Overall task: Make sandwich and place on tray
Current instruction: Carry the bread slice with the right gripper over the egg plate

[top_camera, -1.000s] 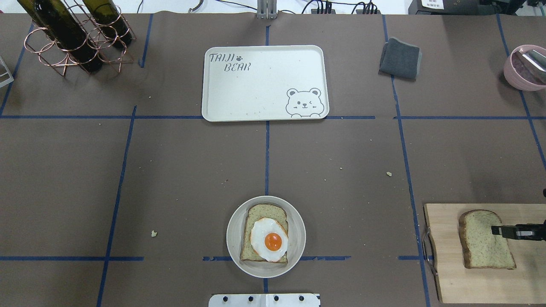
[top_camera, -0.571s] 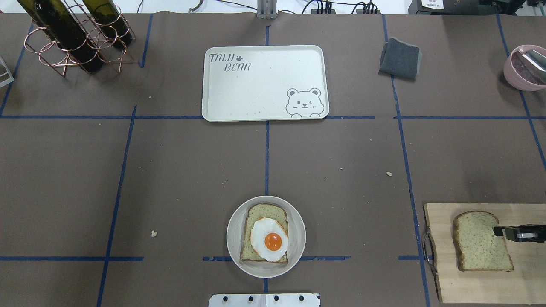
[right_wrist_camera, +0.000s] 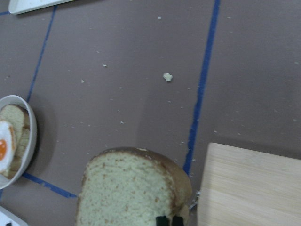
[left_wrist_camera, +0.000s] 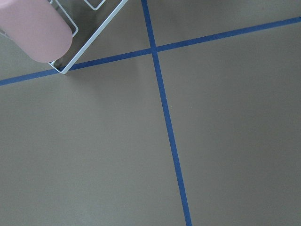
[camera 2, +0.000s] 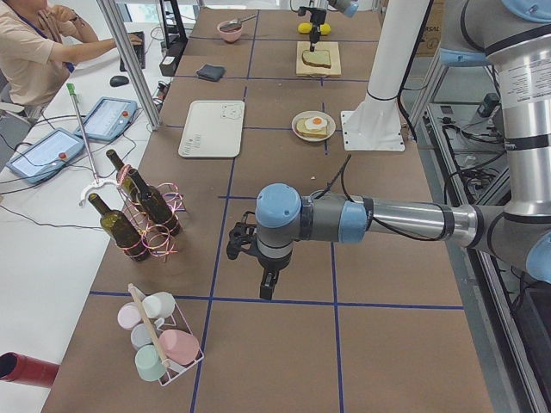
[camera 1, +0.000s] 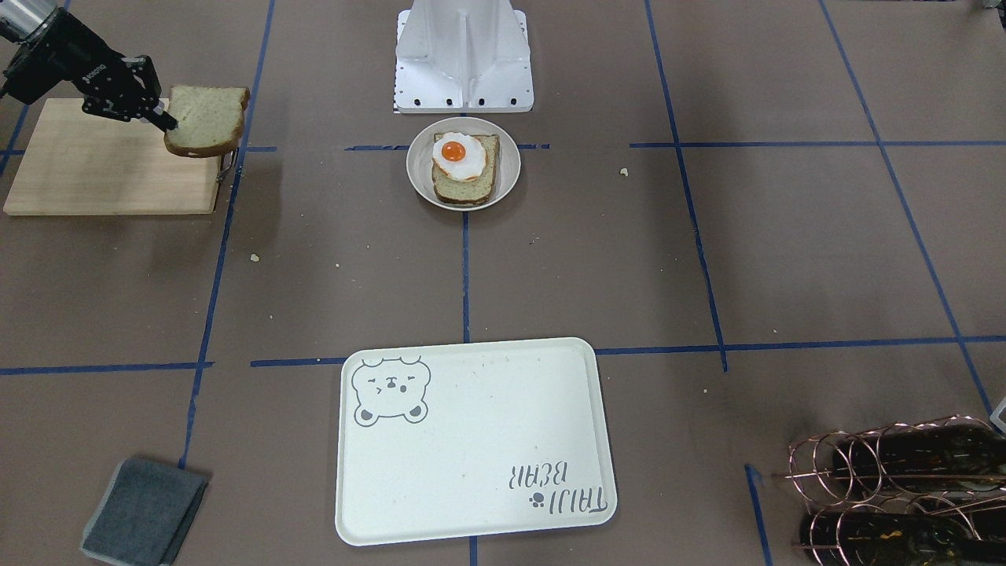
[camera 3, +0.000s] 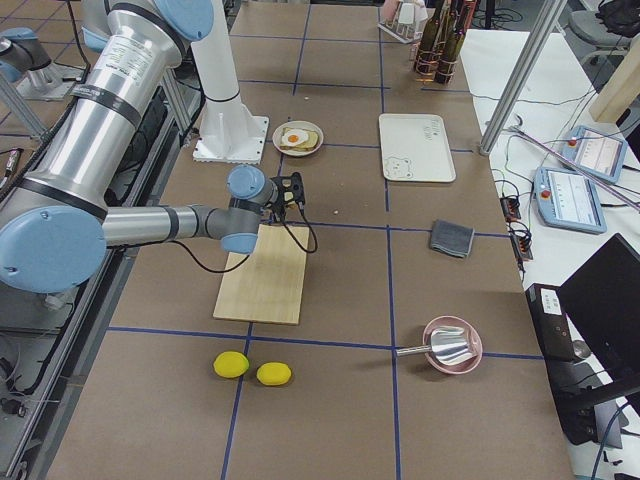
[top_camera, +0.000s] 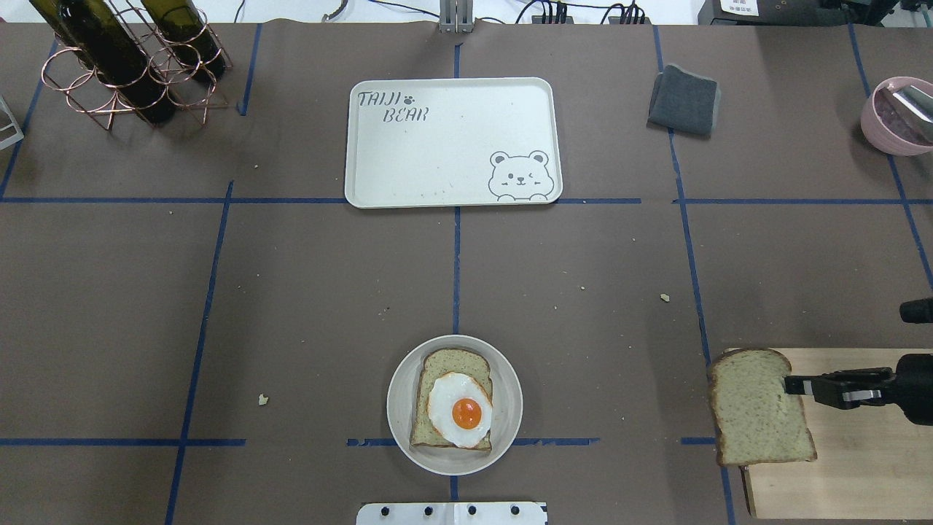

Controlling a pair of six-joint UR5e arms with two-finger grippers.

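The TAIJI BEAR tray (top_camera: 452, 142) waits at upper centre. At lower right, past the left edge of the wooden cutting board (top_camera: 860, 467), my right gripper (top_camera: 789, 383) pinches the second bread slice (top_camera: 758, 412) by its edge. Next, I judge, it should go squarely over the fried egg (top_camera: 459, 410) on the plate (top_camera: 399, 430) at bottom centre.

Bread slice (top_camera: 758, 408) higher, overhanging board (top_camera: 860, 467) edge

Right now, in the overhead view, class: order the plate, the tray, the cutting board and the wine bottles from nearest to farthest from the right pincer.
From the right pincer, which grips a bread slice:
1. Cutting board: directly below it, at the robot's right edge.
2. Plate: near centre, by the robot's base.
3. Tray: centre, far side.
4. Wine bottles: far left corner.
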